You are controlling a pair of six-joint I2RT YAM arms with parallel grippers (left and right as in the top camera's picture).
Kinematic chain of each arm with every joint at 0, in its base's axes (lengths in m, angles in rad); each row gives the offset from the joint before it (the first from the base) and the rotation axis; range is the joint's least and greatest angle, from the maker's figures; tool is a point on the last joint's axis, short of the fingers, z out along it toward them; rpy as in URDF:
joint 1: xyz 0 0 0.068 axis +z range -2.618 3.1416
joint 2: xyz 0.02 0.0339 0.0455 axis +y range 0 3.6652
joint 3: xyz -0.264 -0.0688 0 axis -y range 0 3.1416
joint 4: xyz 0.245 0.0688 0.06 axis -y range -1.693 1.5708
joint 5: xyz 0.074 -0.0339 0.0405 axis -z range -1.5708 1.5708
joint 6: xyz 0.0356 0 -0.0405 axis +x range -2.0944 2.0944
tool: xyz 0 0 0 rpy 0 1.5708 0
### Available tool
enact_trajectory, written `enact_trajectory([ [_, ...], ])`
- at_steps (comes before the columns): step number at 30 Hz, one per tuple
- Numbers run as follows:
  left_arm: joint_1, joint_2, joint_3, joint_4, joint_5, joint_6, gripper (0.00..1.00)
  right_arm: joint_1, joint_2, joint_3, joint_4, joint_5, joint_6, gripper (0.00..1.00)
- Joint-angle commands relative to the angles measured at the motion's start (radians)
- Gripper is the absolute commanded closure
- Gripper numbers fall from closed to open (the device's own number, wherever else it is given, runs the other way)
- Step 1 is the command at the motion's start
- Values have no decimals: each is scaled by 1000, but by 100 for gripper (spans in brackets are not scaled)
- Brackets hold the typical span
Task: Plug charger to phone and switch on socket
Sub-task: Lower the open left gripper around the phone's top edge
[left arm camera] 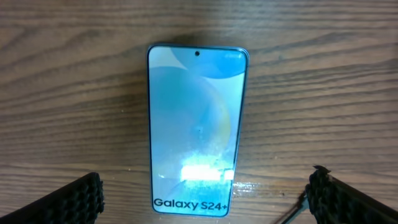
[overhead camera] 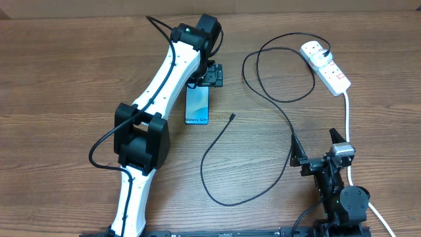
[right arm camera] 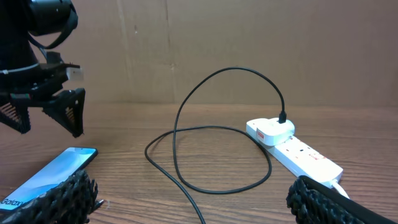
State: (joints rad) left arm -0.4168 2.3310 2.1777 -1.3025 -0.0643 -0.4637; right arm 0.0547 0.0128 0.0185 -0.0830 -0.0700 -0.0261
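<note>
At 7 o'clock in the overhead view my left arm reaches up toward 12, and its left pincer (overhead camera: 212, 78) hovers spread wide over the far end of the phone (overhead camera: 197, 108), touching nothing. The phone lies flat and screen-up on the wooden surface (overhead camera: 79, 72), just left of centre, with its "Galaxy S24" edge pointing to 6 o'clock, which is where I expect the port to be. I judge it light and glass-slick, likely to skate when pushed, so I would grip its long edges to brace it. At the phone's 4 o'clock, near but apart, lies the connector tip (overhead camera: 233, 117) of the charger (overhead camera: 203, 153). Its thin black cable loops down to 6 o'clock, then back up to 1 o'clock. It looks limp and nearly weightless, so I would pinch the stiff moulding right behind the tip. At 5 o'clock the right pincer (overhead camera: 314, 141) is spread and empty, with the cable running beside one finger. At 2 o'clock sits the socket (overhead camera: 329, 68) with the charger's plug (overhead camera: 314, 50) seated in its far end. Its small red switches look stiff and call for one firm fingertip.
</note>
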Motion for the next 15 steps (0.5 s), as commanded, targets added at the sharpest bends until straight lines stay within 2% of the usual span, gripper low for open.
enact_trajectory([
  [1, 4, 20, -54, 22, 6, -34, 0, 5, -10, -10, 3, 13, -2, 0],
  [7, 11, 20, -128, 52, 13, -30, 0, 5, -10, -10, 3, 13, -2, 0],
  [15, 13, 20, -141, 63, 5, 15, 1, 5, -10, -10, 3, 13, -2, 0],
])
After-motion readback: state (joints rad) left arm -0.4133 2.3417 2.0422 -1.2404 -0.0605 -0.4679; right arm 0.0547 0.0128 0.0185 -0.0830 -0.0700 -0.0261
